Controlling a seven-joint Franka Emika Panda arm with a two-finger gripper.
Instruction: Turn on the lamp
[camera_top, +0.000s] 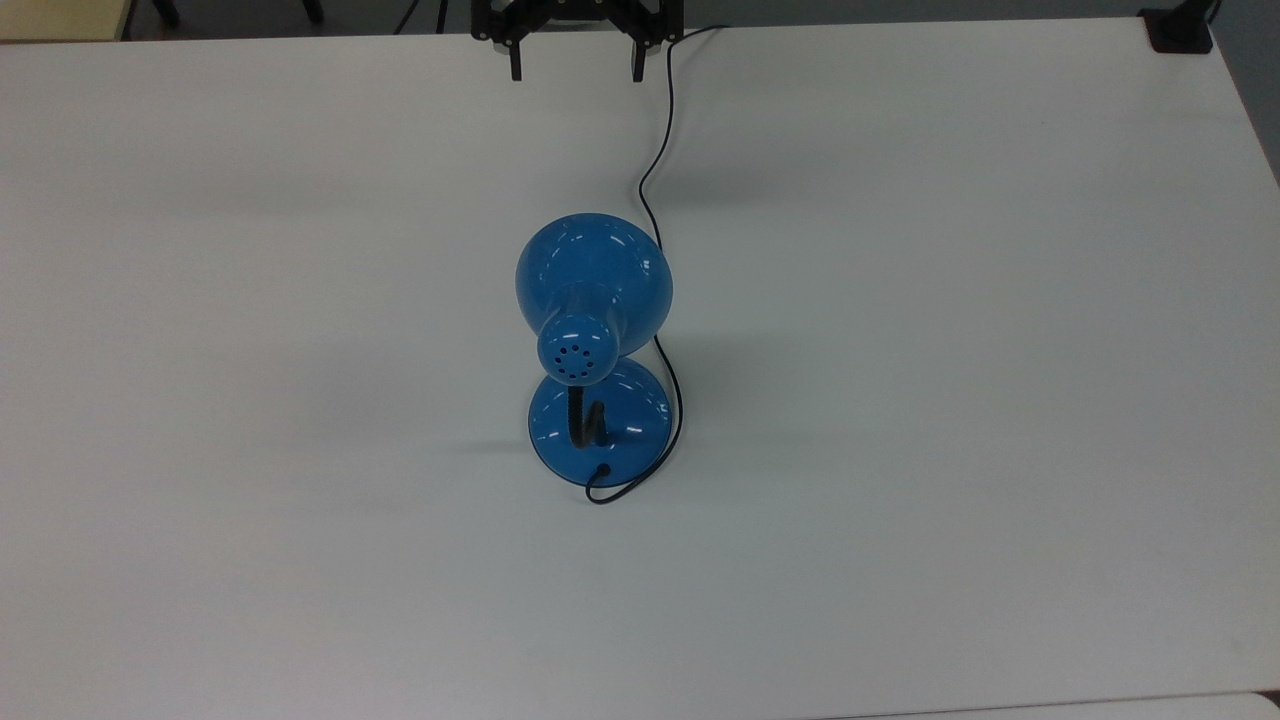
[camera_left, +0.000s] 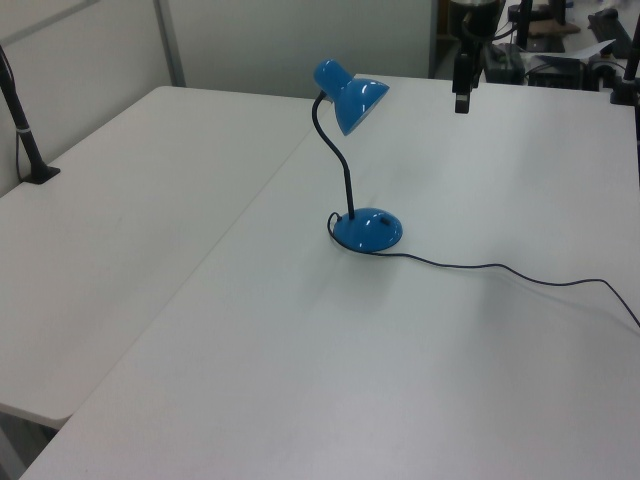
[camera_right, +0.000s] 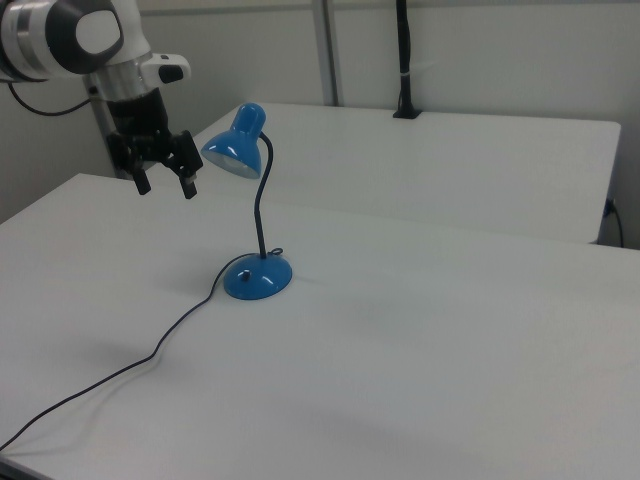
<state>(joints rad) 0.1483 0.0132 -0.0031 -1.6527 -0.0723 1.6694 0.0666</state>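
1. White and matte, the surface (camera_top: 300, 300) in front of you is a broad tabletop; in the left view a seam runs along it where a second white tabletop (camera_left: 120, 200) butts against it on the left view's left.
2. You can see pale wall panels with a metal upright (camera_right: 325, 50) behind the tabletops in the right view, and a black post (camera_right: 403, 55) clamped at the far edge there.
3. You have one lamp (camera_top: 595, 300) to deal with, standing upright near the middle of the surface: one glossy blue dome shade with a ring of vent holes, one round blue base (camera_left: 368, 229), one black flexible neck (camera_right: 264, 200).
4. One thin black cord (camera_top: 655, 150) leaves the base, curls round it and runs across the surface to the edge at the top view's top.
5. You have one arm, white and grey in the right view, carrying one black pincer (camera_right: 166, 180).
6. Your pincer hangs in the air with its two fingers spread wide apart and nothing between them.
7. In the right view it sits just beside the shade on the right view's left, at about the shade's height and not touching it; in the top view it shows at the top edge (camera_top: 577, 60), well apart from the base.
8. The shade's opening tilts downward and faces toward the pincer.
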